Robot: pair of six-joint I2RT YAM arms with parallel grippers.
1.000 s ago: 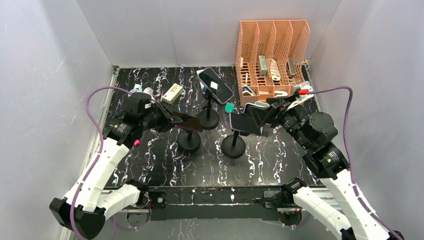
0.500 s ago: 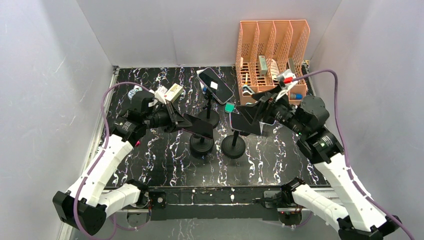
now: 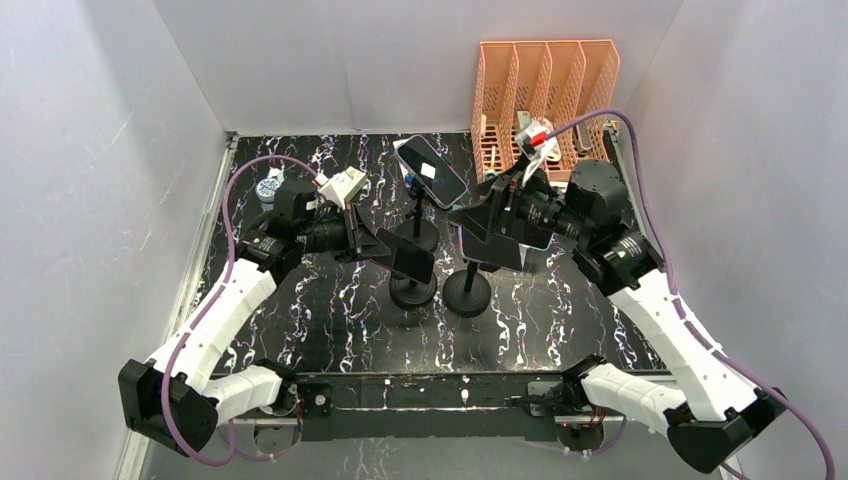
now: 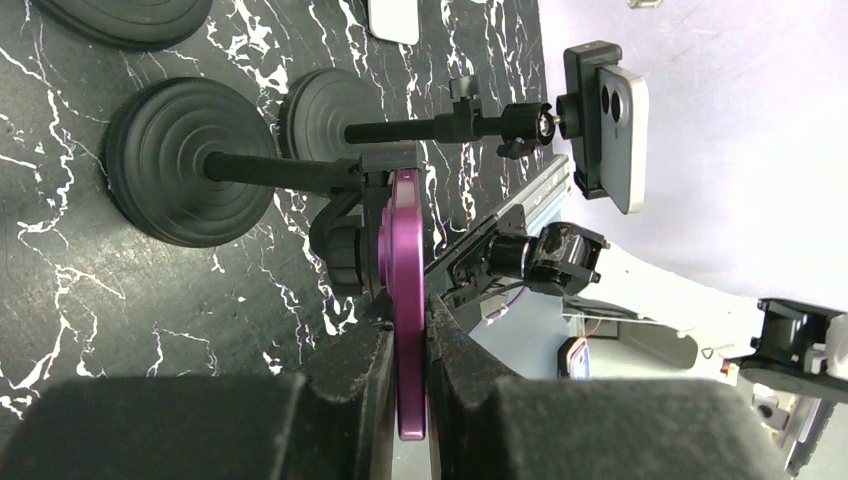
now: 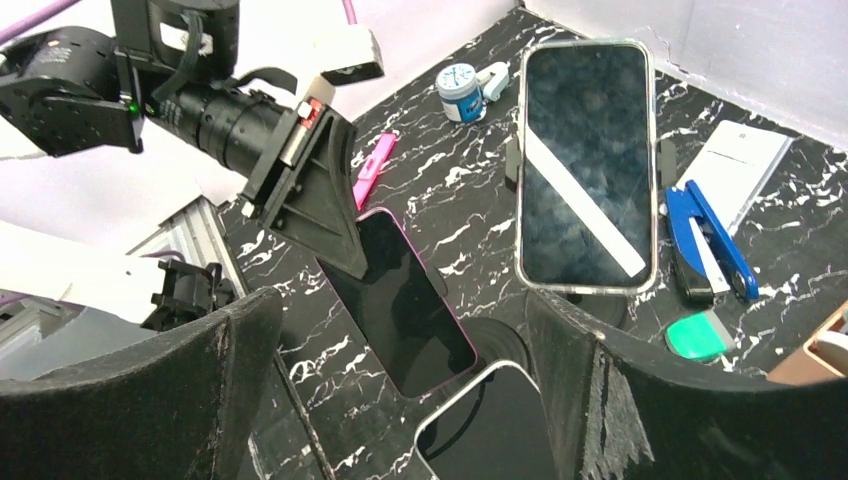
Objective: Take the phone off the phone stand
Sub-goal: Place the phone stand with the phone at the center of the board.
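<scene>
Three phones sit on black round-based stands. My left gripper point(image 3: 385, 248) is shut on the edge of the purple phone point(image 3: 410, 262). In the left wrist view the phone point(image 4: 407, 290) is pinched between my fingers point(image 4: 350, 370) and still sits against its stand's clamp point(image 4: 345, 235) above the base point(image 4: 190, 175). My right gripper point(image 3: 492, 222) is open, its jaws wide apart above the silver-edged phone point(image 3: 492, 248), which shows at the bottom of the right wrist view point(image 5: 490, 430). A clear-cased phone point(image 3: 432, 170) stands behind.
An orange file organizer point(image 3: 545, 100) stands at the back right. A white box point(image 3: 345, 187), a blue stapler point(image 5: 710, 245), a green object point(image 5: 700, 335), a pink clip point(image 5: 372, 160) and a small round item point(image 5: 462, 80) lie on the black marbled table.
My left arm has moved right with the purple phone, and its stand's base slid right with it. My right arm has swung left and back, over the silver-edged phone.
</scene>
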